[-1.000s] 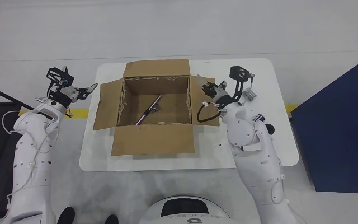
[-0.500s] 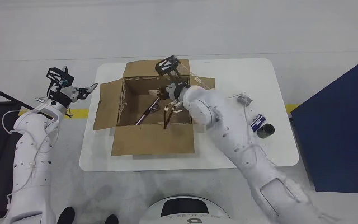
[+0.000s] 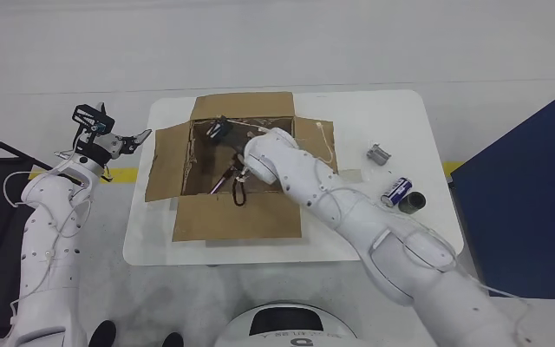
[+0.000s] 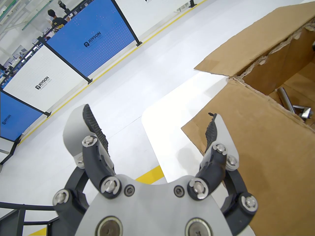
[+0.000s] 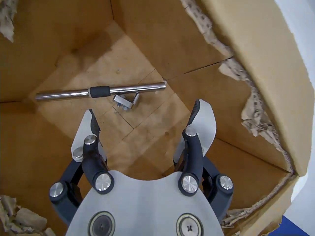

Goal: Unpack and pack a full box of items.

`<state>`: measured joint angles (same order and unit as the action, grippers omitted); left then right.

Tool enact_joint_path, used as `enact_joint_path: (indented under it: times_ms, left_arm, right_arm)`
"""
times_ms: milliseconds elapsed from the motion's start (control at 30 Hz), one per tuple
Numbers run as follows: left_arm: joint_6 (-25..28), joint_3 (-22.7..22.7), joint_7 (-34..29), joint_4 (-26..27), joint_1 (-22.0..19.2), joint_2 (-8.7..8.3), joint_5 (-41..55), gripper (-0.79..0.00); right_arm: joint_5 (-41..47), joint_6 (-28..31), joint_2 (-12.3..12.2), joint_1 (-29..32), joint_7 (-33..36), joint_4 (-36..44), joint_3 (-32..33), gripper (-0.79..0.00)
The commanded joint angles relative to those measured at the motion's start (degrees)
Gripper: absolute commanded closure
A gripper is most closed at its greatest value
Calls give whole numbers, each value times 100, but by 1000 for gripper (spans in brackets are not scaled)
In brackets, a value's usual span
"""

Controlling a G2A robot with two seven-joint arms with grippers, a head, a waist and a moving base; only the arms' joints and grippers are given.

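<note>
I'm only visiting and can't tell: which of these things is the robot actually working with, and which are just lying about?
Part of the job: box, rod inside it, right gripper, metal piece, blue cylinder, dark cylinder.
Just there: table, dividers.

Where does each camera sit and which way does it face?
Top view: above the arms, facing down on table and open box; both arms show.
Left wrist view: off the table's edge, facing box flap and hall floor past the open left gripper.
Right wrist view: over the box, facing its floor and metal rod past the open right gripper.
All share box and metal rod.
</note>
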<state>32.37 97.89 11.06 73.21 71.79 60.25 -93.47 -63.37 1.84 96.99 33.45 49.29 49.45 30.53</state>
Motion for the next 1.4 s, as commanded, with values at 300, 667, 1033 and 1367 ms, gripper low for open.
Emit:
enact_joint_path:
  times_ms: [300, 667, 1033, 1367]
  left_arm:
    - [0, 0, 0, 0, 0, 0, 0, -785]
    - [0, 0, 0, 0, 0, 0, 0, -785]
    - [0, 0, 0, 0, 0, 0, 0, -785]
    - [-227, -536, -201, 522, 79, -27, -1087, -785]
  right_arm:
    - [713, 451, 648, -354, -185, -1522, -293, -573]
    - [687, 541, 1245, -670, -432, -2618, -560, -511]
    - [607, 778, 1663, -849, -732, -3371, -659, -785]
    - [641, 744, 1682, -954, -886, -3473, -603, -785]
